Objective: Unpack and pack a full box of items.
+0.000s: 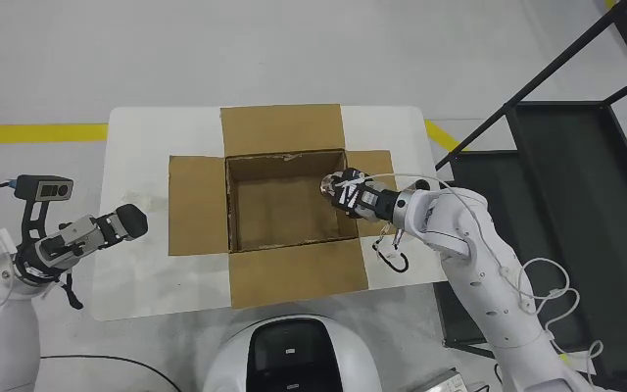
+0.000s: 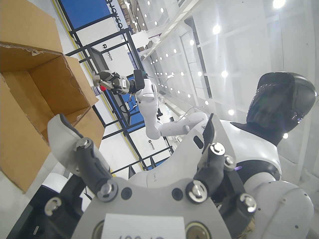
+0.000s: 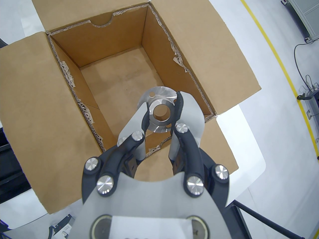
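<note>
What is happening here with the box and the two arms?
The right gripper is shut on a round metal flange and holds it above the open cardboard box, close to one side wall. The part of the box floor that can be seen beneath it is bare cardboard. The left gripper is open and holds nothing. It is off to the side, near the edge of the table.

We find the box (image 1: 284,211) at the middle of the worktop (image 1: 147,147), the metal ring (image 3: 157,95) over its right side, apparently clear of the wall.
</note>
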Robot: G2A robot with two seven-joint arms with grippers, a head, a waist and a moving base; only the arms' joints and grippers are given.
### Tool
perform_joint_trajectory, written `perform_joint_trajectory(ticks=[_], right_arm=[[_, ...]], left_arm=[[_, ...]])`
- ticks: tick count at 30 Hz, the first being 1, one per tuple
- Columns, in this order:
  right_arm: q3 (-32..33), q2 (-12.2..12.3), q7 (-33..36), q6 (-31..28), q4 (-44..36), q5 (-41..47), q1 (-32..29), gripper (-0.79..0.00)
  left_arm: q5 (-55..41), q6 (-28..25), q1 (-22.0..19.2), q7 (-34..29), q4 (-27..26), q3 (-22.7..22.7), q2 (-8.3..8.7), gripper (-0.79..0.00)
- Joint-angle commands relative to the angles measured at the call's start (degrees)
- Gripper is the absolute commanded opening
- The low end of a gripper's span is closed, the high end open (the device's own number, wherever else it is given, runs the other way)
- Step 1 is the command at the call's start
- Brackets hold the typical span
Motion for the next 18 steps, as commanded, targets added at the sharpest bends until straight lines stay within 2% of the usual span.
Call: perform_joint_trajectory(ticks=[1,5,9,13,18], right_arm=[[0.0,0.0,0.0,0.0,0.0,0.0,0.0,-0.785],[0.05,0.1,-0.73,0.44,0.44,-0.95,0.05,-0.785],[2.51,0.67,-0.85,-1.6,2.0,-0.74,0.15,-0.785],[8.35,1.66,-0.84,-4.61,2.46,2.25,-2.46,-0.785],[17.47,3.05,-0.35,-8.77,0.88,5.21,-8.79,-0.785]], left_arm=[[0.0,0.0,0.0,0.0,0.0,0.0,0.0,0.0],[0.0,0.0,0.0,0.0,0.0,0.0,0.0,0.0],[0.0,0.0,0.0,0.0,0.0,0.0,0.0,0.0],[0.0,0.0,0.0,0.0,0.0,0.0,0.0,0.0],[0.0,0.0,0.0,0.0,0.0,0.0,0.0,0.0]])
